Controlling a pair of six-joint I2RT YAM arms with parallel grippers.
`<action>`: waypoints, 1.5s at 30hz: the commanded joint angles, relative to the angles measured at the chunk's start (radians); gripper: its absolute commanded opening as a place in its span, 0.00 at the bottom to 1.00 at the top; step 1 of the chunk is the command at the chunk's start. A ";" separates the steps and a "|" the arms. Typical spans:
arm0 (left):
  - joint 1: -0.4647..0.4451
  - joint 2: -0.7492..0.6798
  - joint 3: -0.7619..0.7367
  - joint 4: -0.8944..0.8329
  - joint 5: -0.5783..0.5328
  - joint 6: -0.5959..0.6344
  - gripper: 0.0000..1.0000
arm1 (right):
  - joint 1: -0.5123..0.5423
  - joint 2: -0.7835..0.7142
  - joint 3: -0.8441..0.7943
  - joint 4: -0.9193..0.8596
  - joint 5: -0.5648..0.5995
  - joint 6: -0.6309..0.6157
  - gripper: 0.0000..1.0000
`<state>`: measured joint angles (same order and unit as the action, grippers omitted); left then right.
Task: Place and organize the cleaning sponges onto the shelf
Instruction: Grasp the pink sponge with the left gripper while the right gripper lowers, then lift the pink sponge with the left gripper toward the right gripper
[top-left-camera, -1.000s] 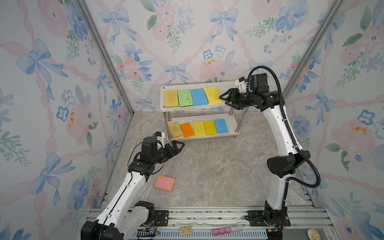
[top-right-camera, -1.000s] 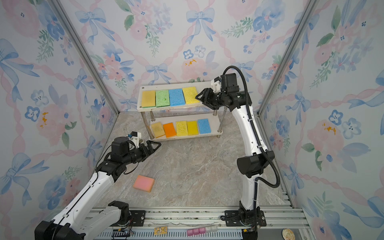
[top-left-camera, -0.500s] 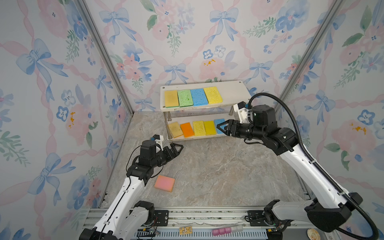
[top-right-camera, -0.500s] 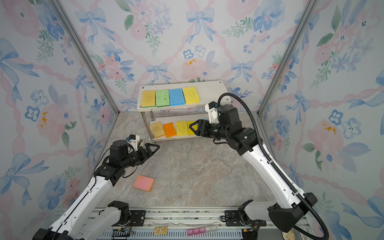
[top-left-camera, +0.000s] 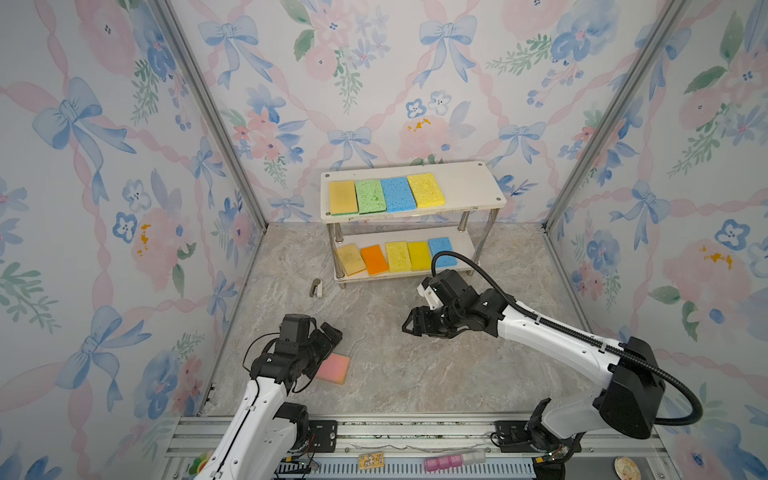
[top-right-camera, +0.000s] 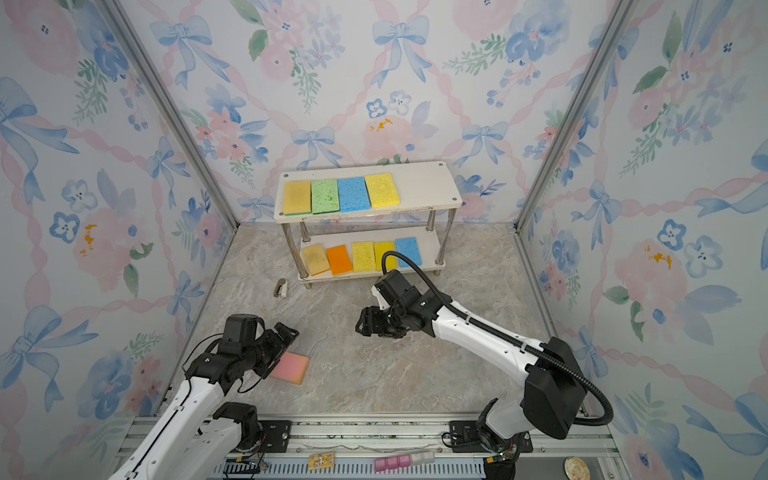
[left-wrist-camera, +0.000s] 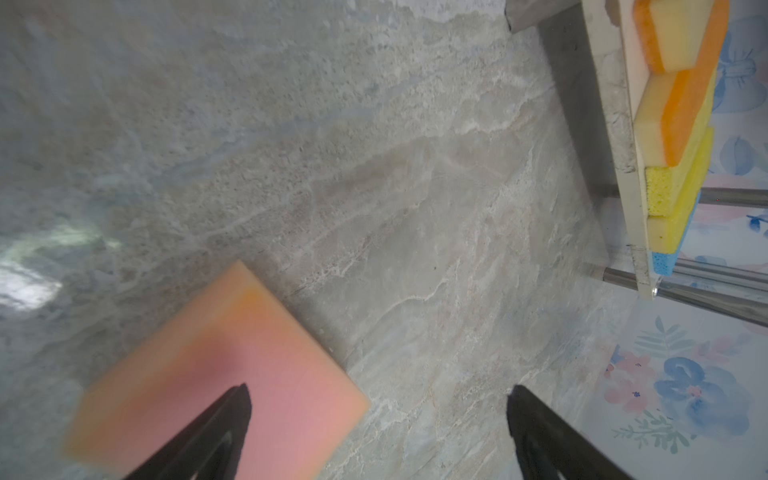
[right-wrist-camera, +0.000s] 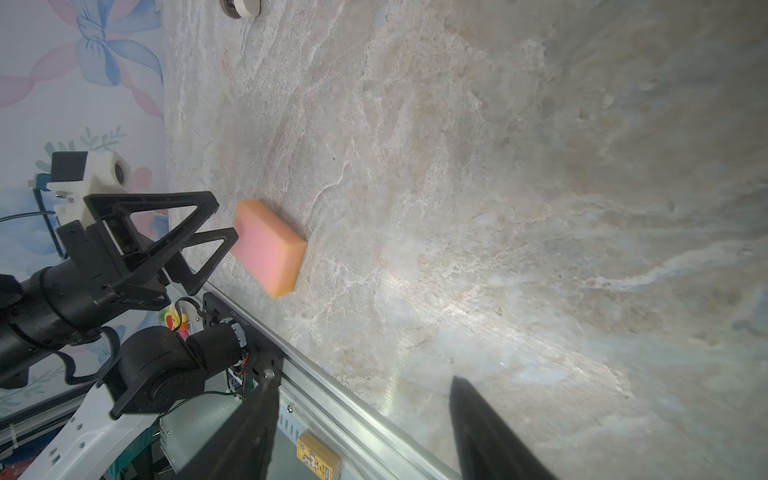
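Note:
One pink sponge (top-left-camera: 336, 368) (top-right-camera: 291, 368) lies flat on the marble floor at the front left. My left gripper (top-left-camera: 328, 344) (top-right-camera: 283, 345) hovers open over its back-left end; in the left wrist view one fingertip (left-wrist-camera: 239, 399) overlaps the pink sponge (left-wrist-camera: 216, 374) and the other stands over bare floor. The white shelf (top-left-camera: 469, 183) (top-right-camera: 428, 183) at the back holds several sponges in a row on each board. My right gripper (top-left-camera: 409, 326) (top-right-camera: 361, 326) is open and empty above mid-floor, pointing toward the pink sponge (right-wrist-camera: 268, 247).
A small grey stapler-like object (top-left-camera: 317, 288) (top-right-camera: 281, 288) lies on the floor by the shelf's front left post. The right arm's black cable (top-left-camera: 457, 259) arcs before the lower board. A metal rail (top-left-camera: 374, 428) borders the front; floral walls enclose the cell.
My right arm came away from the shelf's top board and swung down to mid-floor, its jaws widening. My left gripper dropped toward the front rail, over the pink sponge's end, still open.

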<state>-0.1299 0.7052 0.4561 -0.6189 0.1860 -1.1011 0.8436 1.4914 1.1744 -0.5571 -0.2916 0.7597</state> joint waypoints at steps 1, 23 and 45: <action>0.012 -0.005 0.036 -0.128 -0.090 -0.035 0.98 | 0.015 0.052 0.050 0.034 -0.027 0.007 0.69; 0.013 -0.131 -0.206 -0.085 0.053 -0.261 0.98 | 0.035 0.227 0.149 0.061 -0.117 -0.003 0.71; 0.013 -0.057 -0.295 0.114 0.101 -0.222 0.15 | 0.018 0.214 0.175 0.028 -0.106 -0.015 0.71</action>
<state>-0.1219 0.6369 0.1986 -0.4828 0.2676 -1.3373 0.8650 1.7096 1.3067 -0.5102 -0.3962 0.7555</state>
